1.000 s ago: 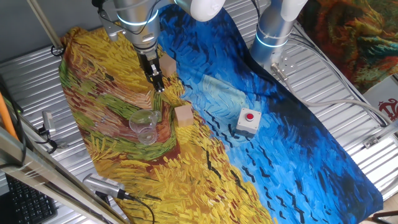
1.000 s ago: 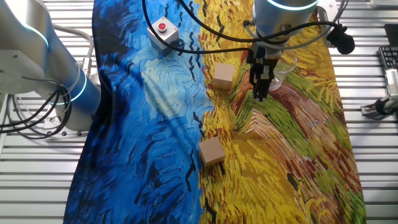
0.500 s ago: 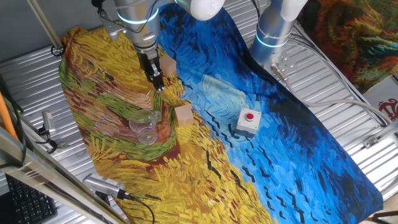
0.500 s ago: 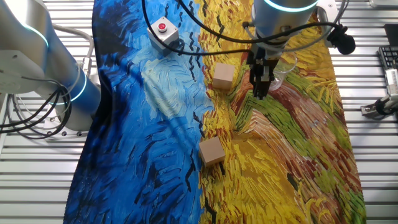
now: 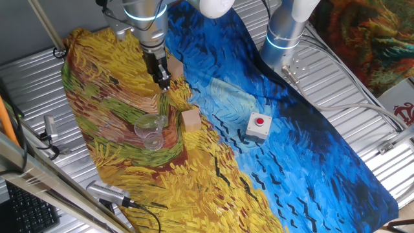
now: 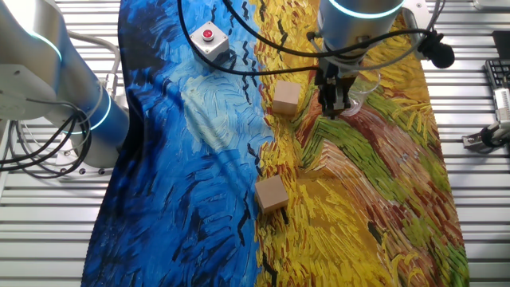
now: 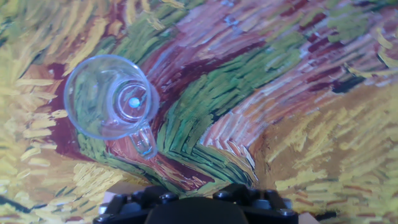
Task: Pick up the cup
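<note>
Clear plastic, the cup [image 5: 149, 131] is standing upright on the yellow-green part of the cloth [image 5: 310, 168] covering the desk, near a cube [image 5: 191, 119], while the gripper [image 5: 163, 82] is hanging above and apart from it, holding nothing. This looks like the approach step: next it needs centring over the rim, which is sitting off to the left in the hand view, then lowering. The fingers are falling outside the hand view and are too small elsewhere, so I cannot tell their spread.
</note>
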You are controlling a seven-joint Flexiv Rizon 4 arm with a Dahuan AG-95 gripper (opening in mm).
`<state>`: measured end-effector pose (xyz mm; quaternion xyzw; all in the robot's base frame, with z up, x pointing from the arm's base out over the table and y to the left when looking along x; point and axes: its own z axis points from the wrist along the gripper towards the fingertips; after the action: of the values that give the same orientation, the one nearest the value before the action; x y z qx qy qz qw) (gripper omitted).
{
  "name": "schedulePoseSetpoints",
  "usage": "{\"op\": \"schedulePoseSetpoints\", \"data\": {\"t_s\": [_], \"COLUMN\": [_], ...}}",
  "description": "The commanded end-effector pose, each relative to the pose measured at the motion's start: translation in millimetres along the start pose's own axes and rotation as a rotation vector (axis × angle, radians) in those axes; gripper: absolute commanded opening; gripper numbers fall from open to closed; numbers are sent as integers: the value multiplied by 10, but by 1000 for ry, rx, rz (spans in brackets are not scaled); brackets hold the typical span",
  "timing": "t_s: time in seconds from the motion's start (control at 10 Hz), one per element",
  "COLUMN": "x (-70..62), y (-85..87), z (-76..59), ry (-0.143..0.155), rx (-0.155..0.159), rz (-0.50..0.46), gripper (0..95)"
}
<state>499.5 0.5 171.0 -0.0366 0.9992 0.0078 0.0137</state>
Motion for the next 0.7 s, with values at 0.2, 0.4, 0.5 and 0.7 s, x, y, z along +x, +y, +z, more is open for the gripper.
{"op": "schedulePoseSetpoints", "data": {"t_s": [0.2,0.4,0.5,0.7], "x": [4,4,4,-12], "y": [-6,-6,-6,9], "z": [-9,-9,-9,-6], "ry": [-14,-13,-16,-14], "rx": [-1,-2,-4,-12], "rz": [12,20,18,32], "gripper": [0,0,0,0]}}
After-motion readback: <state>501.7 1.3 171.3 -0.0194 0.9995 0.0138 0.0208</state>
